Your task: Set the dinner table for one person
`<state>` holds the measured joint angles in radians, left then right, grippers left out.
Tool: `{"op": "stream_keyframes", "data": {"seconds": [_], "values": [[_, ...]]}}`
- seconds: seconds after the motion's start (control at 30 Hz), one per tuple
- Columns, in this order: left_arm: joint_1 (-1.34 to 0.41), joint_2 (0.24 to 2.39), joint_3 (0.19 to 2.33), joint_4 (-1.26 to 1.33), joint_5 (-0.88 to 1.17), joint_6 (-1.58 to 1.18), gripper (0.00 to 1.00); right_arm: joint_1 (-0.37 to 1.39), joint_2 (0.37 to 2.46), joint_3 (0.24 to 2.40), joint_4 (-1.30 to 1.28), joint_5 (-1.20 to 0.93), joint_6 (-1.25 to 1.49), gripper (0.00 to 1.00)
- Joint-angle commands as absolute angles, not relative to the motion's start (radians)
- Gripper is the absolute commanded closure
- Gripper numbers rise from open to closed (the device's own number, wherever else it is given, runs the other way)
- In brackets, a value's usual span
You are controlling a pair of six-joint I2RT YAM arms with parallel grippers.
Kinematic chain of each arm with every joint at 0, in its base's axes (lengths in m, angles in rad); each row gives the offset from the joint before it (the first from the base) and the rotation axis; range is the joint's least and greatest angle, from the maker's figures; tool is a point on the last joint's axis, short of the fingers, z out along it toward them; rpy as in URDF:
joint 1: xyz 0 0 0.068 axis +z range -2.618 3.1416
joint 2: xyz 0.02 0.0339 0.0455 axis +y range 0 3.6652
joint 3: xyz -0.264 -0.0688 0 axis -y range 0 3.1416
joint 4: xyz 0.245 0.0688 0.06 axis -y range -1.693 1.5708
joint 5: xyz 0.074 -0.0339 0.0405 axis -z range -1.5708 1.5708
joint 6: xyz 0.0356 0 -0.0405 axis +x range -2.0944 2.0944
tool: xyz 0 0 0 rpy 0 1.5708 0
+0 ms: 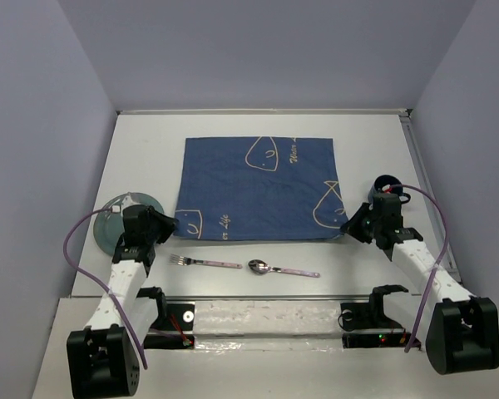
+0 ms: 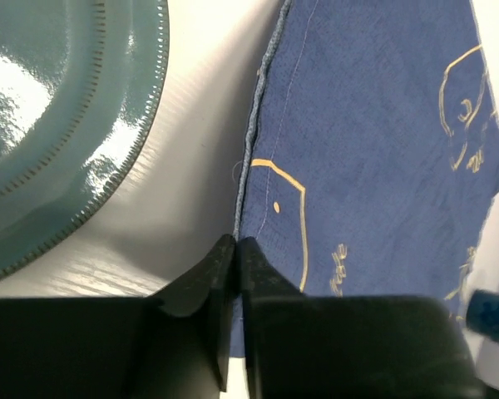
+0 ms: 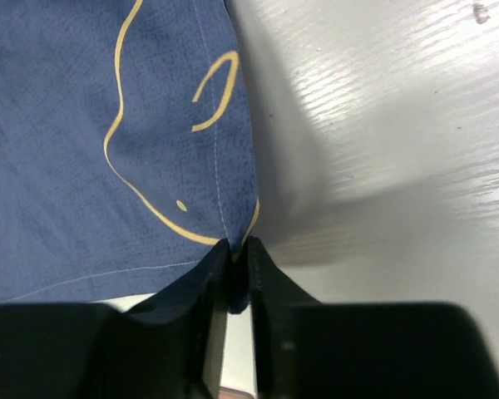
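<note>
1. the counter (image 1: 150,158) is seen spread white across the top view, ahead of both arm bases, and everything is carried on it.
2. a blue cloth (image 1: 258,188) with pale line drawings is laid flat at the middle of it.
3. the left hand (image 1: 170,224) is clenched on the cloth's left edge near the near corner; in the left wrist view the fingertips (image 2: 212,264) are pressed together with the hem caught between them.
4. the right hand (image 1: 353,224) is clenched on the near right corner; in the right wrist view that corner is pinched and drawn up to a small peak between the closed fingers (image 3: 208,274).
5. a teal plate (image 1: 110,223) is found left of the cloth, partly covered by the left arm from above, with a strip of bare counter shown between plate and cloth.
6. a fork (image 1: 206,263) and a spoon (image 1: 283,268) are laid end to end between the cloth's near edge and the arm bases, fork on the left, both handles pointed right.
7. a dark mug (image 1: 388,184) is spotted just beyond the right wrist, to the right of the cloth.
</note>
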<state>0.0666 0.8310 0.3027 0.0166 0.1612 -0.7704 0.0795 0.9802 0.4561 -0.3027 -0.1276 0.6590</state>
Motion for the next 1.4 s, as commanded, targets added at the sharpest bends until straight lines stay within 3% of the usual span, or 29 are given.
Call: {"op": "stream_keyframes", "data": {"seconds": [0.0, 0.03, 0.07, 0.1, 0.17, 0.23, 0.27, 0.5, 0.67, 0.97, 1.2, 1.37], "values": [[0.064, 0.775, 0.305, 0.002, 0.132, -0.782, 0.62, 0.078, 0.983, 0.477, -0.318, -0.106, 0.652, 0.73], [0.064, 0.759, 0.308, 0.002, 0.126, -0.784, 0.54, 0.078, 0.989, 0.477, -0.318, -0.112, 0.649, 0.70], [0.064, 0.737, 0.314, -0.026, 0.115, -0.781, 0.39, 0.078, 0.994, 0.483, -0.318, -0.123, 0.646, 0.66], [0.063, 0.726, 0.322, -0.035, 0.101, -0.776, 0.39, 0.078, 0.999, 0.486, -0.319, -0.129, 0.644, 0.63], [0.064, 0.703, 0.359, -0.063, 0.066, -0.750, 0.26, 0.078, 0.991, 0.489, -0.325, -0.141, 0.632, 0.55], [0.064, 0.690, 0.405, -0.083, 0.045, -0.729, 0.03, 0.078, 0.970, 0.494, -0.330, -0.124, 0.624, 0.48], [0.064, 0.690, 0.420, -0.087, 0.044, -0.718, 0.01, 0.078, 0.963, 0.503, -0.336, -0.120, 0.623, 0.46], [0.064, 0.658, 0.589, -0.101, 0.087, -0.592, 0.01, 0.078, 0.881, 0.679, -0.436, -0.110, 0.604, 0.41], [0.025, 0.686, 0.736, -0.095, 0.227, -0.396, 0.01, 0.078, 0.851, 0.857, -0.477, -0.029, 0.562, 0.35], [-0.271, 0.548, 0.660, -0.017, 0.227, -0.219, 0.01, 0.078, 1.193, 1.127, -0.528, 0.415, 0.405, 0.41], [-0.382, 0.443, 0.658, -0.008, 0.173, -0.181, 0.01, 0.046, 1.400, 1.195, -0.548, 0.499, 0.359, 0.44], [-0.436, 0.434, 0.663, -0.011, 0.158, -0.172, 0.01, -0.004, 1.520, 1.244, -0.552, 0.422, 0.364, 0.48]]}}
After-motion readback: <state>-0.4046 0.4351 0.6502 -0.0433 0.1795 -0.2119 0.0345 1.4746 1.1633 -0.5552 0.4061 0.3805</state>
